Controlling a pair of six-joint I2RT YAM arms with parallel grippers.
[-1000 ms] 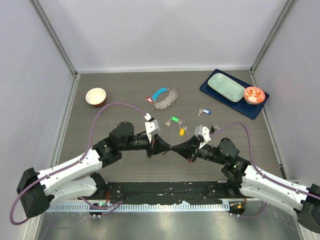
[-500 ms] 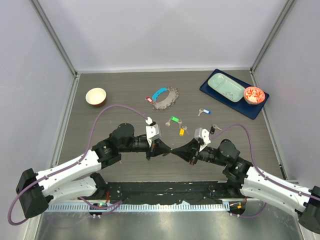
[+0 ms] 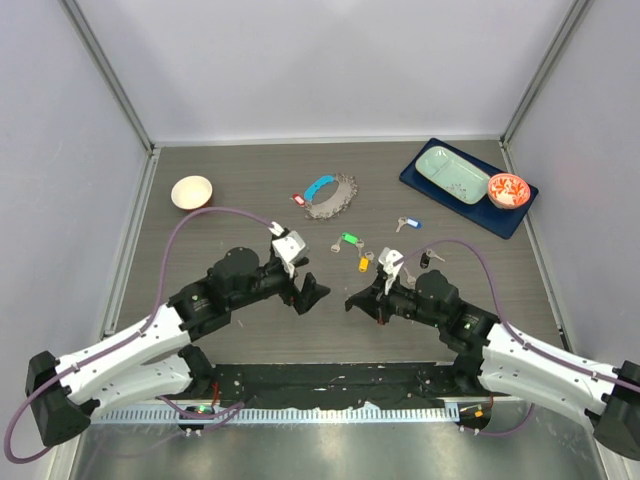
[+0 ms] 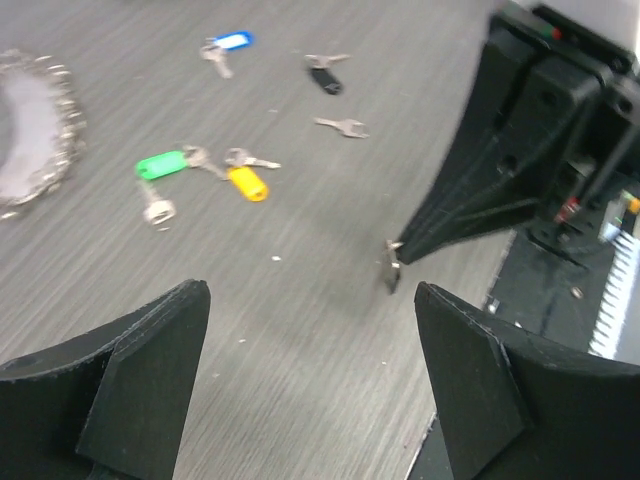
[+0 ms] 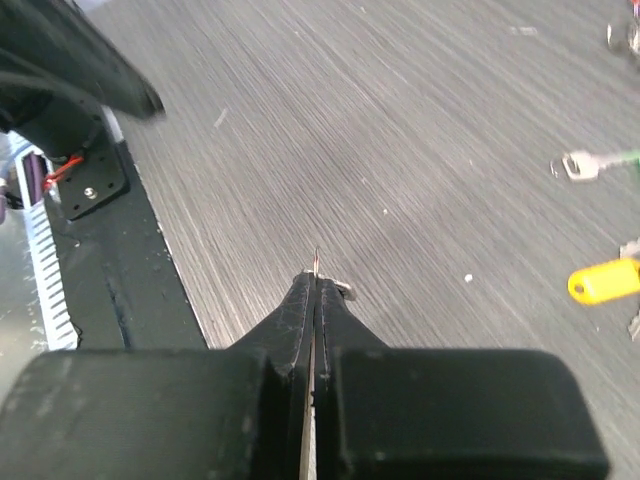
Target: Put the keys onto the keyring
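My right gripper (image 3: 350, 301) is shut on a small silver key (image 4: 391, 270), which hangs from its tips well above the table; a thin metal edge pokes out between the closed tips (image 5: 318, 283). My left gripper (image 3: 311, 292) stands open and empty a little to its left, apart from it (image 4: 310, 330). The keyring (image 3: 331, 196), a grey chain loop with a blue strap, lies further back. Loose keys lie between it and the arms: green (image 3: 348, 238), yellow-orange (image 3: 365, 264), blue (image 3: 410, 224), black (image 3: 424, 260) and a plain silver one (image 4: 342, 125).
A white bowl (image 3: 191, 191) sits at the back left. At the back right a navy tray (image 3: 425, 187) carries a mint dish (image 3: 452, 172) and a red-patterned bowl (image 3: 507, 189). A black mat (image 3: 330, 380) runs along the near edge.
The two grippers met tip to tip. The left gripper has since opened and drawn back to the left, and the right gripper keeps the small key.
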